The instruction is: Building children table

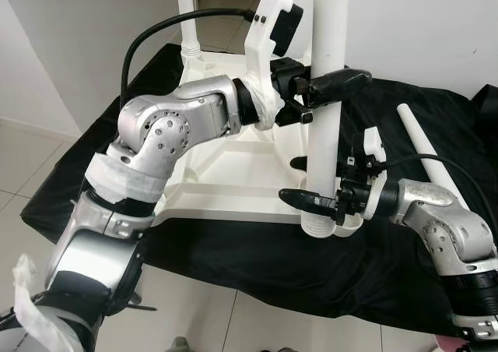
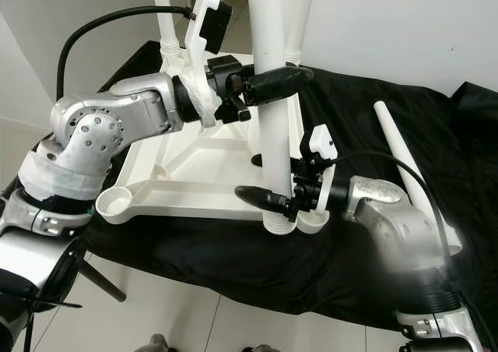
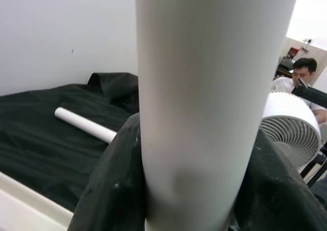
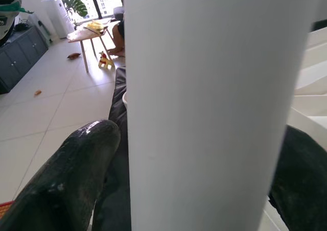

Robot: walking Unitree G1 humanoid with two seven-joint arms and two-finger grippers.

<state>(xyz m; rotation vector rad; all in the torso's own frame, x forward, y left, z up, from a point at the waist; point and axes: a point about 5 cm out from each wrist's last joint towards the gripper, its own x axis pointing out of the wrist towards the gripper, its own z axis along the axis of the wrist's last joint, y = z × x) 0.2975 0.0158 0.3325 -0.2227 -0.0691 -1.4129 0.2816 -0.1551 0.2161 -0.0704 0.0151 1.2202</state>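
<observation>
We see a black cloth (image 1: 233,251) spread over a table by a white wall (image 1: 420,25), w/ the white plastic kids' table top (image 1: 226,173) lying upside down on it, underside ribs up. Our left arm (image 1: 156,142) reaches across the top; its left gripper (image 1: 331,83) is clamped round the upright white table leg (image 1: 325,95) at mid height, fingers (image 1: 346,78) wrapped on both sides – the left wrist view confirms the leg sits tight btwn the two black pads (image 3: 110,190). Our right arm (image 1: 447,227) comes in from the right, low; the right gripper (image 1: 327,204) is open around the same leg just above its threaded base, one finger (image 1: 307,200) showing in front of the leg, the other behind it, and the right wrist view has the leg btwn the open fingers (image 4: 66,185). The leg's base hangs in the air by the round corner socket (image 1: 331,227) at the near right corner of the top. Two more legs (image 1: 187,17) already stand upright at the far corners. A spare leg (image 1: 424,146) lies loose on the cloth to the right, apart from the top. In the left wrist view a white fan (image 3: 288,129) and a person (image 3: 301,70) sit in the bkgd. No brand, label or writing is readable on any part.
</observation>
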